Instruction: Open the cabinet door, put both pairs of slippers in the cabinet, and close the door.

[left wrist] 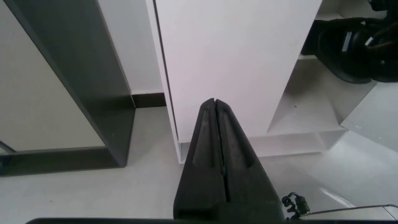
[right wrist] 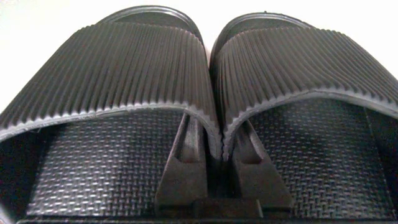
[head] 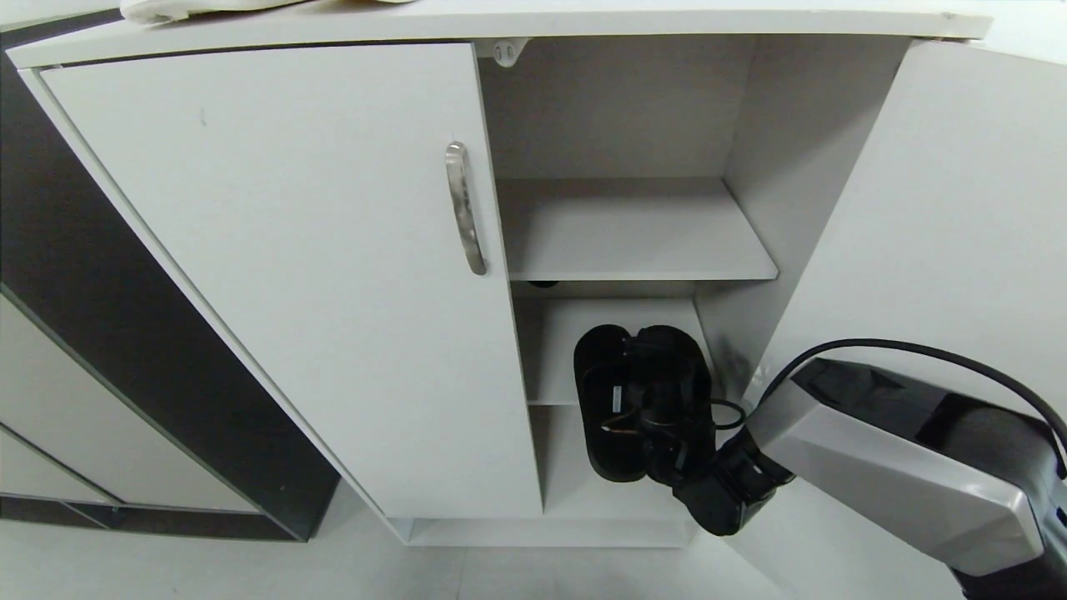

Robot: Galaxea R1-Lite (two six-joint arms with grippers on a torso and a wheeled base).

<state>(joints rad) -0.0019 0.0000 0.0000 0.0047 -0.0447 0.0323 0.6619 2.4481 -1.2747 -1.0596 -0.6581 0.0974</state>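
White cabinet [head: 783, 150], door [head: 934, 250] at frame right open. At lower centre, the black slippers [head: 621, 400] hang before the lower shelves, inner straps pinched by the right gripper [right wrist: 219, 165]. Slide them in level, then release. Left gripper [left wrist: 216, 143] is closed, empty.

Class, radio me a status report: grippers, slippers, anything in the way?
Left gripper shut, empty. Right gripper shut on black slippers, at the lower shelf. Right door open, nothing blocking.
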